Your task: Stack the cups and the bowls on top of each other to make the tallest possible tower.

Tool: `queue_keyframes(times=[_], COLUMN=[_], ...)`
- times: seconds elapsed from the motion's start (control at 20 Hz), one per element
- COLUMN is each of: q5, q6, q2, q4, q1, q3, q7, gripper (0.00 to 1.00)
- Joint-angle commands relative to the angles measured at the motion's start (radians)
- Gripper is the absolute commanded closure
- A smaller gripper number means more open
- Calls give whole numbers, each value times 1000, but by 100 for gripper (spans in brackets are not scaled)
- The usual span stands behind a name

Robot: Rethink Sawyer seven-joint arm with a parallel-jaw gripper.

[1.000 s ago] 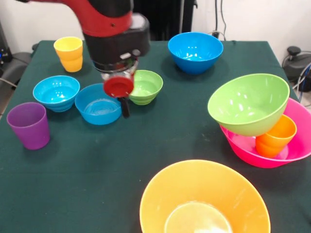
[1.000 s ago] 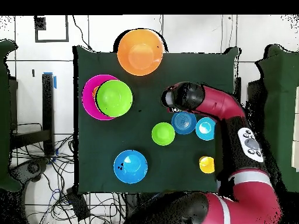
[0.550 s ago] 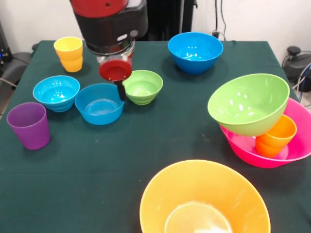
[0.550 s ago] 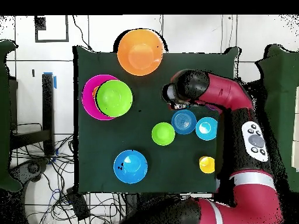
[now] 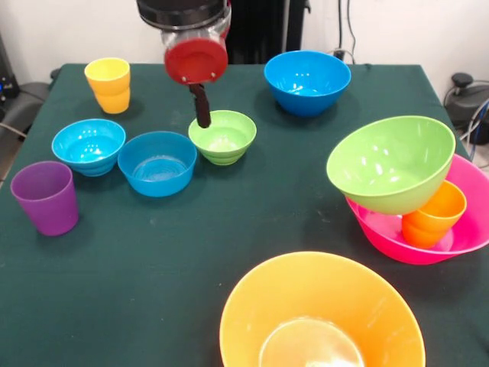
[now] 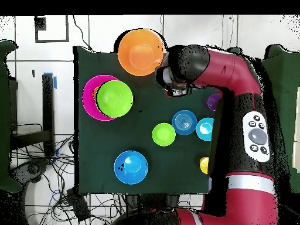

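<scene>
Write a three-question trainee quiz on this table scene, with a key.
1. True or false: the medium green bowl sits tilted on the orange cup inside the pink bowl.
2. Which cup stands nearest the cyan bowl? A yellow cup; B purple cup
3. Fill in: the large orange bowl stands ___ the pile.

Key: 1 true; 2 B; 3 apart from
</scene>
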Motion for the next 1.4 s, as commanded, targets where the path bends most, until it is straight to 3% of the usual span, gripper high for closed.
queue_keyframes(times=[0.05,0.6,1.4], q5=[-54,-68,-63], q6=[126,73,95], q2=[31,141,169], q4=[-140,-261,-331], q1=[22,75,118], q3=[82,73,30], q7=[-246,-194,-170], gripper=[0,0,0])
